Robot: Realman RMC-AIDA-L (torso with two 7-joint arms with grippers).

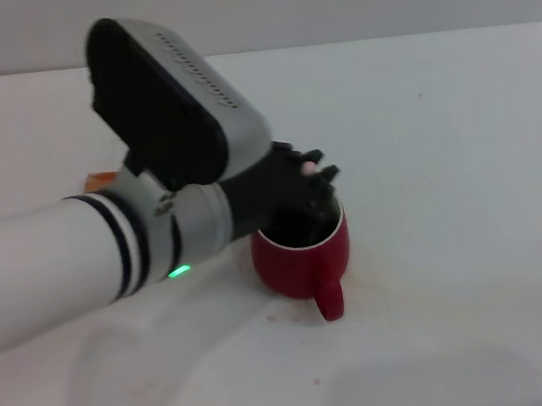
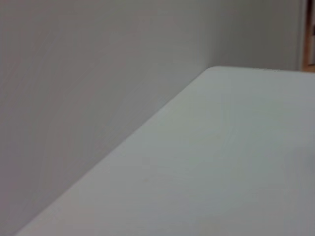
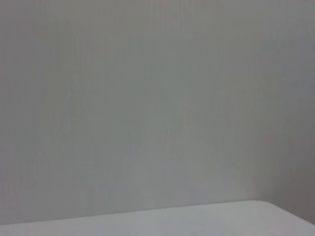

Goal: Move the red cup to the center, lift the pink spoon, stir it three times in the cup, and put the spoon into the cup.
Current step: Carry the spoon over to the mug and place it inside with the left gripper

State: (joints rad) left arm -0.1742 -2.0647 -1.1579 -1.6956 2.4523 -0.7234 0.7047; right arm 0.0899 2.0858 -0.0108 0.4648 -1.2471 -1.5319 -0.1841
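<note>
The cup (image 1: 302,259) sits mid-surface (image 1: 444,138), handle toward you; your left hand (image 1: 312,189) hovers right over its mouth, pinching the pink spoon (image 1: 308,169), bowl hidden below.

Left pincer (image 1: 312,189) low at centre, arm extended rightward.

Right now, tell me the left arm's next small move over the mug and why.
Probably let go of the pink spoon in the red cup. In the head view the left gripper hangs over the cup's open mouth with a bit of pink showing at its fingers, and the cup's handle points toward the robot. The right arm is out of view.
</note>
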